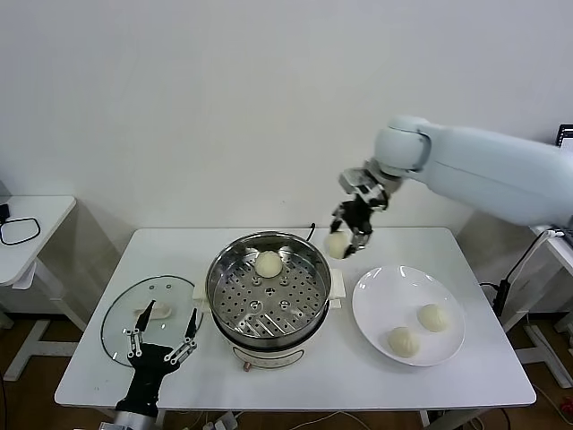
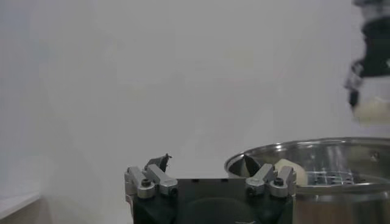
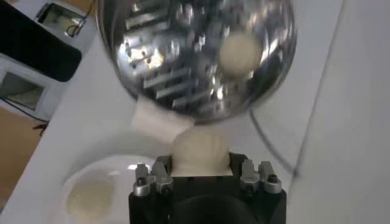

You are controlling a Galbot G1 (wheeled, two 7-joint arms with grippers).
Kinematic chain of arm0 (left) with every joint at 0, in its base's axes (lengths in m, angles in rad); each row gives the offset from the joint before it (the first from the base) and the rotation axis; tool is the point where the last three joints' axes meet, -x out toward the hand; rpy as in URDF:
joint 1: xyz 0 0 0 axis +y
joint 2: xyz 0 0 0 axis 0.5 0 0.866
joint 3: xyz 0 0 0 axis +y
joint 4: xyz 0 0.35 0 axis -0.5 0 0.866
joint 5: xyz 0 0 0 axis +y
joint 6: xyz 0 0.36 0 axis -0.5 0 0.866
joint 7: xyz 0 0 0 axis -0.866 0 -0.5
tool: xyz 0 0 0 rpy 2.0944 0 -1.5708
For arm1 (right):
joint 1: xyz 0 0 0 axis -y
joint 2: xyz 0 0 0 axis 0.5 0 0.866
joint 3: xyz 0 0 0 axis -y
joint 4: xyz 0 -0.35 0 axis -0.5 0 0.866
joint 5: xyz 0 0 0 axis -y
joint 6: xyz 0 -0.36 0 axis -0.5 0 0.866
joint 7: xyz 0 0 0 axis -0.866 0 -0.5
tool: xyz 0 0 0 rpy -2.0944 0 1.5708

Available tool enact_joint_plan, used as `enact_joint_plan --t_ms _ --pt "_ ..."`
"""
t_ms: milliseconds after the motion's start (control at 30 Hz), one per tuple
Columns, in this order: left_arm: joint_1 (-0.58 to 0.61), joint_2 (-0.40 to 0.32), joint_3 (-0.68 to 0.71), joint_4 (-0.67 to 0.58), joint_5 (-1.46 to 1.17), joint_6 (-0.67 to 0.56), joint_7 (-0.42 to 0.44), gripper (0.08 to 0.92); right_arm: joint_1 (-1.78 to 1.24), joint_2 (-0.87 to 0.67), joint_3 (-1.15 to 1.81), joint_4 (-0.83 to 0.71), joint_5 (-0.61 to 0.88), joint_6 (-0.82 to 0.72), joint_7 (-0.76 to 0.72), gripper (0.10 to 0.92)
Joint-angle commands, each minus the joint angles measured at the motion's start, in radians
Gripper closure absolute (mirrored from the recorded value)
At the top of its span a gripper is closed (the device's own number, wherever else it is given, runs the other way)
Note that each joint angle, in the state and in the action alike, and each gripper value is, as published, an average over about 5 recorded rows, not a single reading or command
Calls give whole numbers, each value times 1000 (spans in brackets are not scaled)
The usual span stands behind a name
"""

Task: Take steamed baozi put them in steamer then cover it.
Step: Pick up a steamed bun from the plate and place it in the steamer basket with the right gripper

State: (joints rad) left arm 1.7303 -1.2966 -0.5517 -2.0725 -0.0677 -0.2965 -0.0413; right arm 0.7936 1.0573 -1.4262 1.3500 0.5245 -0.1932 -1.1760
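**Carrying bun number two toward the pot**

Hanging above the tabletop, the small round cream-white dough bun (image 1: 337, 244) sits pinched in the right gripper (image 1: 349, 235), its fingers closed snugly on it with the bun bulging out between them. And here's the relation that matters: the large shiny stainless-steel steamer pot (image 1: 269, 288) lies toward the robot's left of the fingers and lower down, its rim just beside the bun. So I'd judge a short carry leftward over the rim, then a lowering onto the perforated steel tray (image 1: 277, 309), where one bun (image 1: 269, 263) already rests near the far side. The bun is round, so no long axis to line up.

Two more buns (image 1: 434, 317) wait on the flat white plate (image 1: 369, 309) to the right.

The left gripper (image 1: 161, 339) hovers over the clear glass lid (image 1: 121, 309), fingers spread wide, holding nothing.

No brand, label or writing is readable.
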Motion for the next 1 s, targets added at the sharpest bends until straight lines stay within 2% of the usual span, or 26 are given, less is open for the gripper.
enact_joint_plan --t_ms 33,500,1000 --pt "-9 5 3 5 1 3 -1 177 70 256 -84 34 122 -52 64 384" --pt "-13 -2 6 7 2 -4 -4 177 -116 453 -112 -137 143 -118 217 396" --pt "-8 0 -3 13 2 -12 -5 177 -188 500 -110 -205 129 -122 245 401"
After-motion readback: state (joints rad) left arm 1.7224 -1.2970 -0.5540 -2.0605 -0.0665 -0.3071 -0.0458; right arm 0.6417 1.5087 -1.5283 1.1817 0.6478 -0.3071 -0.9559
